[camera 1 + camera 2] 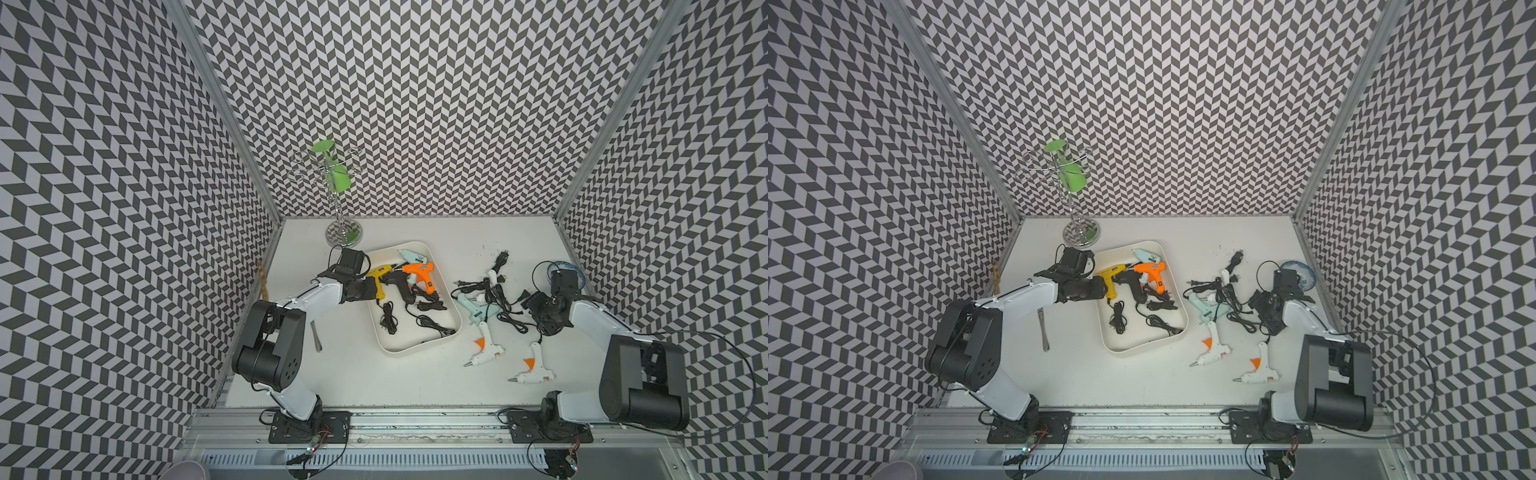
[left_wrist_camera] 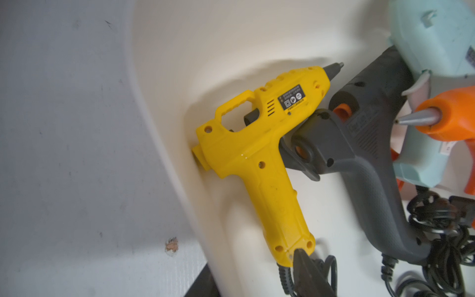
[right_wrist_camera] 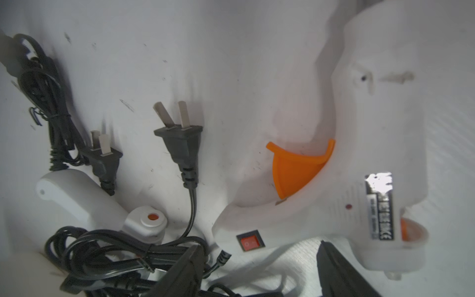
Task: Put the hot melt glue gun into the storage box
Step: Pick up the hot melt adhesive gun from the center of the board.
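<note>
- The storage box is sitting in the middle of the table. It is cream-white and shallow, with round corners.
- Four glue guns are lying inside it at the far end, all touching: a yellow glue gun, a black glue gun, an orange glue gun and a pale blue glue gun.
- Their black cords are trailing toward the near end of the box.
- The yellow glue gun is lying against the box's left wall.
- The left gripper is hanging over that wall with its fingers apart, squeezing nothing. One finger is showing right by the end of the yellow handle.
- To the right of the box, a mint glue gun, a white glue gun and another white glue gun are lying on the table.
- A cord tangle with plugs is lying across the mint glue gun.
- The right gripper is hovering over this mess with its fingers wide apart, holding nothing. A white glue gun with a red switch is lying just past them.
- A blue bowl is peeking out behind the right arm.
- A wire rack is holding a green glass at the back.
- A thin metal stick is lying beside the left arm.
</note>
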You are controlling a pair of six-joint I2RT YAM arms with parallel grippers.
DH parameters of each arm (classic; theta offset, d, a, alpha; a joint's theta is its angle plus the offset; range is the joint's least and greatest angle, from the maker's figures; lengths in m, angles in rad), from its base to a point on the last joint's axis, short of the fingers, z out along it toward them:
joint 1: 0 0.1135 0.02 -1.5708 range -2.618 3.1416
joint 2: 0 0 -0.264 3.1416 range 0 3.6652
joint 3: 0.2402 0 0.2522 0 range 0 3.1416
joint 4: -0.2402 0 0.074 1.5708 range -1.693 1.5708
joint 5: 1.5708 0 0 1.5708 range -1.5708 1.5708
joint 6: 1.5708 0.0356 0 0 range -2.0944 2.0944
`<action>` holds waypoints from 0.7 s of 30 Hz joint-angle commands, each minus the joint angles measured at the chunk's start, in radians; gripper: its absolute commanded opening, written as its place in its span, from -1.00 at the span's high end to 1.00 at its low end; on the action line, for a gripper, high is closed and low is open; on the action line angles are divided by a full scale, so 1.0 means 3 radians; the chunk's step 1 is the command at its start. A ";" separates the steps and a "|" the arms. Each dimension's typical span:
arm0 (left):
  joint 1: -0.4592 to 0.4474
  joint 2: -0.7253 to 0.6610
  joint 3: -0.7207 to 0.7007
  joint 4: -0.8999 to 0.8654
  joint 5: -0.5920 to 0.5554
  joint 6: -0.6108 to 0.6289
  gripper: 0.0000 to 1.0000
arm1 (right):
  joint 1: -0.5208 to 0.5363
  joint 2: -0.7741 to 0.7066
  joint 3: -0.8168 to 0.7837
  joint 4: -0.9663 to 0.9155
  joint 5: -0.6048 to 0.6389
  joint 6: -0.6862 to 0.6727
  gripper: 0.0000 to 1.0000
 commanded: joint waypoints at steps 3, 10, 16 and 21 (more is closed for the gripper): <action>0.0003 0.0034 0.0027 0.0021 0.0169 0.0038 0.07 | -0.0022 0.0223 0.0096 0.0212 0.0099 0.0063 -0.46; 0.0024 -0.0024 0.0007 0.0021 0.0125 0.0045 0.07 | -0.0062 0.0472 0.0308 0.0099 0.0295 0.0291 -0.40; 0.0043 -0.0103 -0.0003 0.0040 0.0113 0.0034 0.06 | -0.0138 0.0921 0.0603 -0.0219 0.0132 0.0241 -0.41; 0.0065 -0.0092 0.0007 0.0031 0.0155 0.0036 0.06 | -0.0142 0.1173 0.0726 -0.0360 0.0071 0.0108 -0.40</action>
